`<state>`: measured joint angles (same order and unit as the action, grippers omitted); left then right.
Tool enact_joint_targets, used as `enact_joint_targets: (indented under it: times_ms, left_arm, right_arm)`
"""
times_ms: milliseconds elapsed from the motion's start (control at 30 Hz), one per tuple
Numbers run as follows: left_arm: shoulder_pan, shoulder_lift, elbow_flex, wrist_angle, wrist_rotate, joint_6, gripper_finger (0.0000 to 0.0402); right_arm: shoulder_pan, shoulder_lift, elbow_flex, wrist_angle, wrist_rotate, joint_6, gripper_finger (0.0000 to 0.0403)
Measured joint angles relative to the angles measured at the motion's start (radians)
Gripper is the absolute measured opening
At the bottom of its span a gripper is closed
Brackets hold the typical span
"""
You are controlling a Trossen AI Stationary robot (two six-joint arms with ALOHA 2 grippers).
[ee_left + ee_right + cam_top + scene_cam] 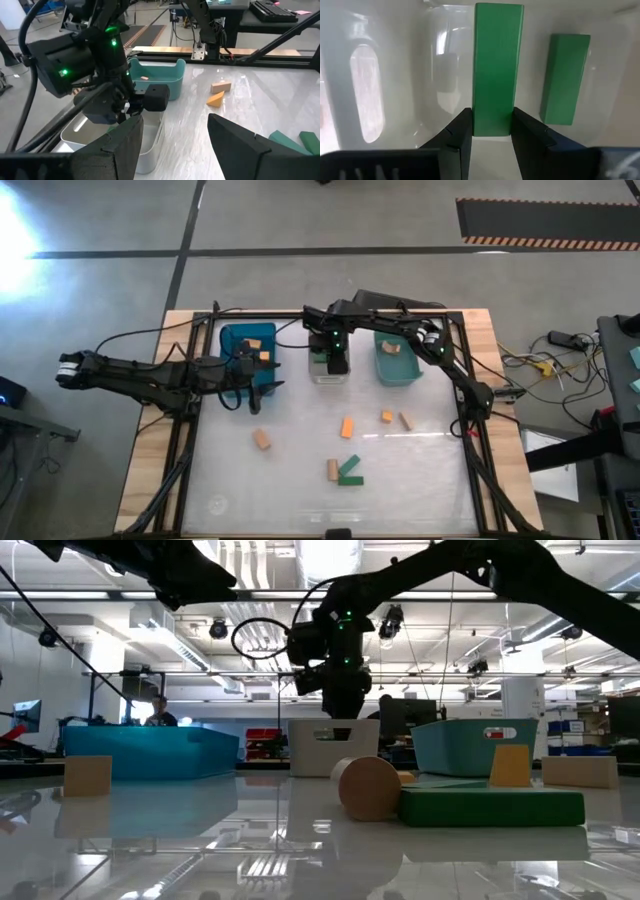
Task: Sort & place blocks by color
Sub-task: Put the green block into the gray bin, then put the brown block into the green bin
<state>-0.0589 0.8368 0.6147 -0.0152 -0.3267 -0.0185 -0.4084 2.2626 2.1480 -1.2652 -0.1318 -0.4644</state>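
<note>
My right gripper (pixel 331 364) hangs over the clear bin (pixel 328 373) at the table's far middle, shut on a dark green bar (pixel 492 65). A second green bar (pixel 565 77) lies inside that bin. My left gripper (pixel 258 394) is open and touches nothing, just near of the blue bin (pixel 247 346), which holds orange blocks (pixel 253 342). The teal bin (pixel 397 360) holds a tan block (pixel 391 348). On the table lie tan blocks (pixel 262 439), orange blocks (pixel 347 427) and green bars (pixel 350 472). My right gripper pinches one end of the green bar between its two fingers (pixel 460 135), coming from above and pointing down. The bar lies about level and sticks out sideways from the fingers over the clear bin. Whether it touches the bin's floor, I cannot tell.
The three bins stand in a row along the far side. Loose blocks are scattered over the table's middle: two small orange ones (pixel 386 416), three tan ones (pixel 406 421) and two green bars. The near left of the table is bare.
</note>
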Motion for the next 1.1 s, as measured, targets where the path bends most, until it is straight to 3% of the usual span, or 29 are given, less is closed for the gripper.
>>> enact_joint_targets:
  times_ms: [567,833,1100]
  left_arm:
    - [0.0,0.0,0.0,-0.001,0.0,0.001,0.0207]
    - [0.0,0.0,0.0,-0.001,0.0,0.001,0.0207]
    - [0.0,0.0,0.0,-0.001,0.0,0.0,0.0207]
  right_arm:
    - [0.0,0.004,0.009,0.0,0.0,0.053,0.0171]
    - [0.018,-0.037,0.054,-0.089,0.0,0.194,0.0162]
    - [0.119,-0.16,0.05,-0.141,-0.006,0.375,0.0142]
